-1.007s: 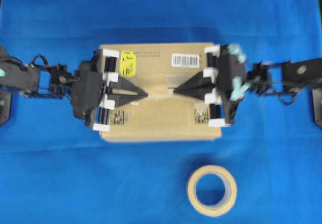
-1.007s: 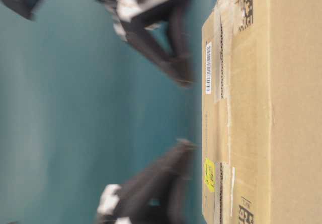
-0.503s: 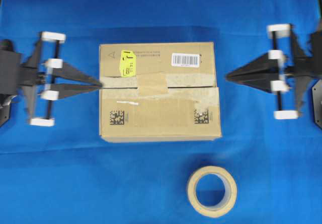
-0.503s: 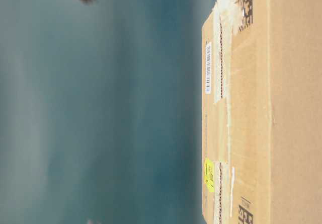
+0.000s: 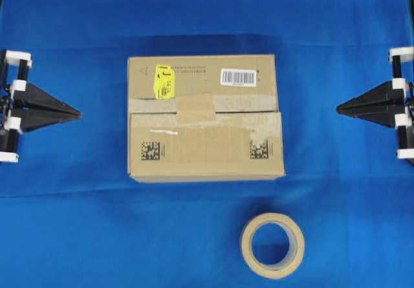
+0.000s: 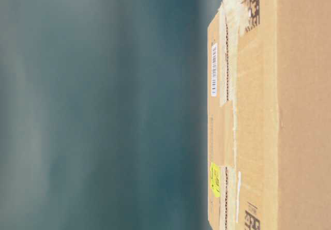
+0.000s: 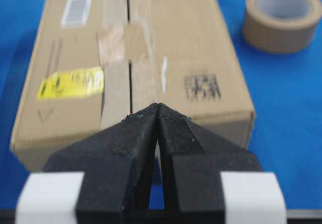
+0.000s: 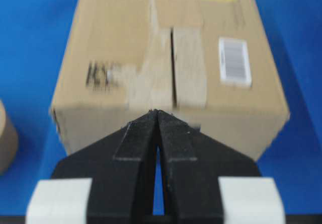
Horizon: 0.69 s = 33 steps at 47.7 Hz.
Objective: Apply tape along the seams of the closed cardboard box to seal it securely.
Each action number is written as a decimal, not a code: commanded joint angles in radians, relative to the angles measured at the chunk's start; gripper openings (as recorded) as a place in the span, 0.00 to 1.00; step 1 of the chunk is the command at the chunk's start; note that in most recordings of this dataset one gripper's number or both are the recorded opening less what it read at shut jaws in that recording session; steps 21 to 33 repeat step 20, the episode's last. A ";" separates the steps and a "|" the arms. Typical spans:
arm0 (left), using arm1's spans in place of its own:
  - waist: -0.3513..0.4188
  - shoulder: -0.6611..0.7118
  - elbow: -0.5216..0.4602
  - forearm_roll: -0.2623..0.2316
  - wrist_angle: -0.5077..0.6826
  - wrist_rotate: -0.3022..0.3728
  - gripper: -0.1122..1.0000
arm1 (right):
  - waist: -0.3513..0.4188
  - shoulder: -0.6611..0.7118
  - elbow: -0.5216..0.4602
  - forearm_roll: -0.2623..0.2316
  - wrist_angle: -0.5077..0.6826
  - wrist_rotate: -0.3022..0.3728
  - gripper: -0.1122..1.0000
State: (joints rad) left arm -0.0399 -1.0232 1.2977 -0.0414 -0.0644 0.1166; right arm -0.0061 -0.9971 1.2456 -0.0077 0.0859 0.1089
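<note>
The large brown cardboard box [image 5: 206,117] sits mid-counter with 1 small square tan tape patch [image 5: 196,108] bridging its dark seam [image 5: 249,112], both grippers' fingers [image 7: 146,128] pressed together and empty well apart, so the uncovered seam risks gaping.
</note>
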 commanded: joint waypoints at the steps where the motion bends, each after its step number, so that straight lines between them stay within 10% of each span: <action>1: 0.002 -0.023 0.014 0.000 -0.005 -0.002 0.10 | 0.002 -0.005 0.020 0.003 -0.026 0.003 0.10; 33: 0.002 -0.051 0.054 0.003 -0.011 -0.002 0.10 | 0.002 0.037 0.060 0.006 -0.081 0.006 0.10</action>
